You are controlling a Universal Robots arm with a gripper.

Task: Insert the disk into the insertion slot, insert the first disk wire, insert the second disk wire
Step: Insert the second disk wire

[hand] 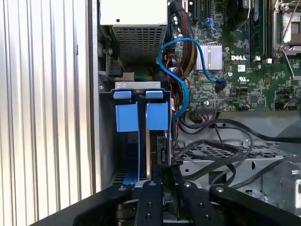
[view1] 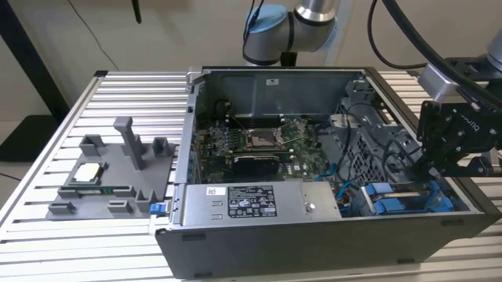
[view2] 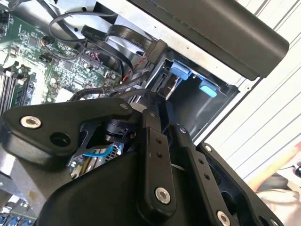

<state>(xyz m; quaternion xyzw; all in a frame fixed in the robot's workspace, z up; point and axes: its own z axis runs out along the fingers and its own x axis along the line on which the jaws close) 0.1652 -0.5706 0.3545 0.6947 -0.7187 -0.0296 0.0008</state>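
My claw (view1: 439,170) hangs over the corner of the open computer case (view1: 314,241) on the exterior view's right, just above the drive bay (view1: 404,202) with its blue plastic carriers. In the first wrist view my two black fingers (hand: 149,200) stand close together and reach down at the near end of the bay, beside the two blue carrier tabs (hand: 141,115); whether they are pinching anything between them I cannot tell (my own linkage hides the tips in both wrist views). The disk (hand: 151,157) sits edge-on in the bay, only a thin slice of it showing below the blue tabs. A blue data cable (hand: 175,70) loops from the bay toward the green motherboard (hand: 244,56), and black wires (hand: 221,146) trail across the perforated metal cage next to my fingers. The grey power-supply box (view1: 251,202) lies along the front of the case, close to the grey fixture tray (view1: 110,176) on the slatted table (view1: 47,247).
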